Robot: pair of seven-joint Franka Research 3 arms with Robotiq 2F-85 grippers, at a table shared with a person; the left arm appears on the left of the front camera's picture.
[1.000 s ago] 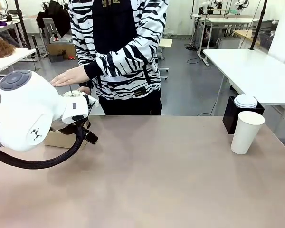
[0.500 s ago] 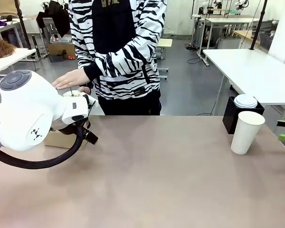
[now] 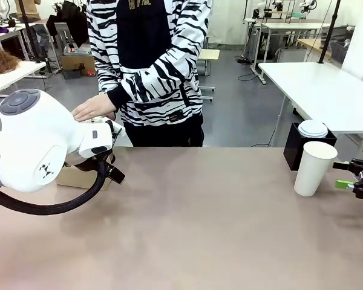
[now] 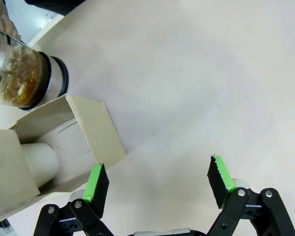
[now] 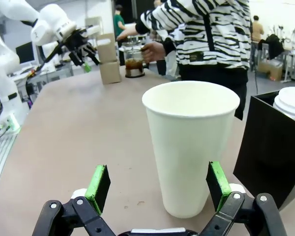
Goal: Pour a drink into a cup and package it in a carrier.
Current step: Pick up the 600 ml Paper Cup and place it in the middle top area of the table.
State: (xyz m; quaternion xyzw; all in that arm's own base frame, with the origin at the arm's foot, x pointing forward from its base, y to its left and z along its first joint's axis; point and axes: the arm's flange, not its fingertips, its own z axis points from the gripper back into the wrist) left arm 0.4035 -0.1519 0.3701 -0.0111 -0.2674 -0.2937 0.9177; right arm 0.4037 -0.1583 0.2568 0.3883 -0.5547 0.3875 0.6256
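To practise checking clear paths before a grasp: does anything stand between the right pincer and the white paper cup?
Nothing visible does. The open right pincer faces the cup directly across bare table. The black box stands beside the cup, not between them.

On the surface [image 3: 199,229], the cup [image 3: 314,168] stands at the right end, just before a box [image 3: 292,152]. The carrier [image 3: 77,177] sits at the left end, with the jar [image 4: 51,81] holding the drink [image 4: 18,81] just behind it.

Robotics lab: white robot arm [image 3: 36,142], rows of white worktables [image 3: 317,90], floor cables [image 3: 249,77].
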